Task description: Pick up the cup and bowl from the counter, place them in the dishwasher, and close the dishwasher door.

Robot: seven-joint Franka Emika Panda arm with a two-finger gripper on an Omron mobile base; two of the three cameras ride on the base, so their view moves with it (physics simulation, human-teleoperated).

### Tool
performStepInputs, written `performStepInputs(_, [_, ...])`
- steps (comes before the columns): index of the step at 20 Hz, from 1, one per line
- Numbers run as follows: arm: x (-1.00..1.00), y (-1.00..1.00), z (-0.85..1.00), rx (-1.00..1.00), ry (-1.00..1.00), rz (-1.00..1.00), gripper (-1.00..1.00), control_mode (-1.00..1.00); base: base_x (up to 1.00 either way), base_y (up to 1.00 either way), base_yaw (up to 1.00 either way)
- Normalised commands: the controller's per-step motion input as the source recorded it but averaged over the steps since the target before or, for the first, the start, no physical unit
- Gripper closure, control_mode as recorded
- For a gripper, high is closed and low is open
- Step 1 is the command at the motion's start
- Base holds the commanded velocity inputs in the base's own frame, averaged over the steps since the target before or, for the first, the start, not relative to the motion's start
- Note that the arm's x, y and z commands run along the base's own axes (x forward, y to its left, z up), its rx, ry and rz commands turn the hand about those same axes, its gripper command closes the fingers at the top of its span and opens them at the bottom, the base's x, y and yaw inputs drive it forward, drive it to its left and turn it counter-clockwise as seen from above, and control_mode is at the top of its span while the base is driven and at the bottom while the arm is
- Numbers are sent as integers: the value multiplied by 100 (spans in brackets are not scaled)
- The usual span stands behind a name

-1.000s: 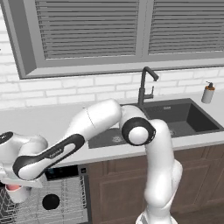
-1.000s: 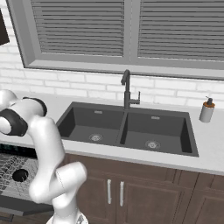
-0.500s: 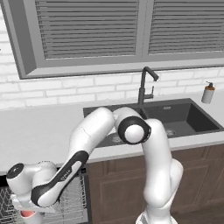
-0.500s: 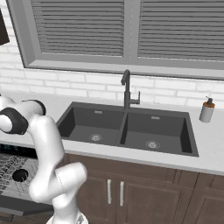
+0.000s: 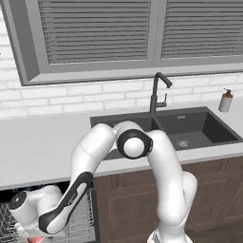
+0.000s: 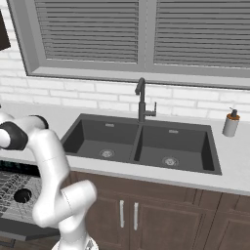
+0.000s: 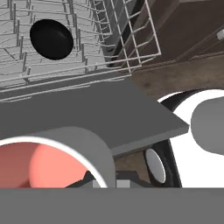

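My gripper (image 7: 107,181) is shut on the rim of the white cup (image 7: 41,159), whose red inside faces the hand view at the lower left. In the left base view the arm bends down to the lower left, and a sliver of the cup (image 5: 34,240) shows under the hand beside the dishwasher's wire rack (image 5: 84,222). The black bowl (image 7: 51,38) lies in the rack (image 7: 109,48); it is also in the right base view (image 6: 23,196). The dishwasher door (image 7: 87,113) lies open and flat, below and beyond the cup. The counter (image 5: 42,142) runs above.
A dark double sink (image 6: 141,144) with a black faucet (image 6: 141,100) sits in the counter, and a soap dispenser (image 6: 230,123) stands at its right end. Brown wooden cabinets (image 6: 161,215) are under the sink, right of the dishwasher.
The arm has sunk a little further, carrying the cup low over the open dishwasher door. The bowl has stayed in the rack.
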Motion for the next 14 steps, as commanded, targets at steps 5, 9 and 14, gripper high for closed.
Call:
performStepInputs(5, [24, -4, -34, 0, -18, 14, 100, -100, 0, 0, 0])
performStepInputs(9, [50, -5, -28, 0, -24, 13, 100, -100, 0, 0, 0])
performStepInputs(14, [37, -5, -5, 0, -14, 3, 100, -100, 0, 0, 0])
